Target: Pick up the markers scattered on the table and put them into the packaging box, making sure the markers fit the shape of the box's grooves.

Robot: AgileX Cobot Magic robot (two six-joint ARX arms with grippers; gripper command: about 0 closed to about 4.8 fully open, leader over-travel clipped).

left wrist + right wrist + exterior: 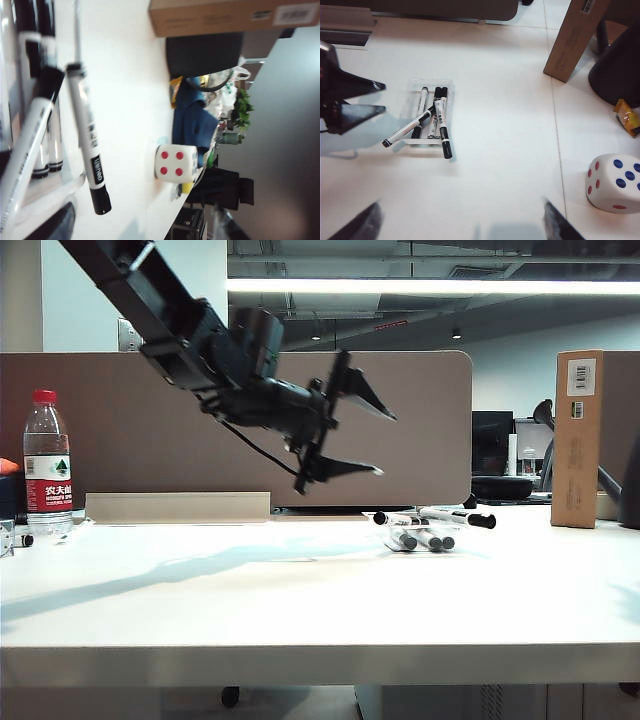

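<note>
Black-capped markers (431, 120) piled crisscross in clear packaging box (412, 90).

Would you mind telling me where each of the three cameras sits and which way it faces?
Exterior view: low at the table's front edge, facing the partition; the left arm shows, its left gripper open in mid-air above the table.
Left wrist view: on the left arm, close beside the markers and packaging box, looking across to a dice; almost none of the arm shows.
Right wrist view: high on the right arm, looking down; the right gripper shows open fingertips.
Shared: both wrist views show the markers, dice and cardboard box.
</note>
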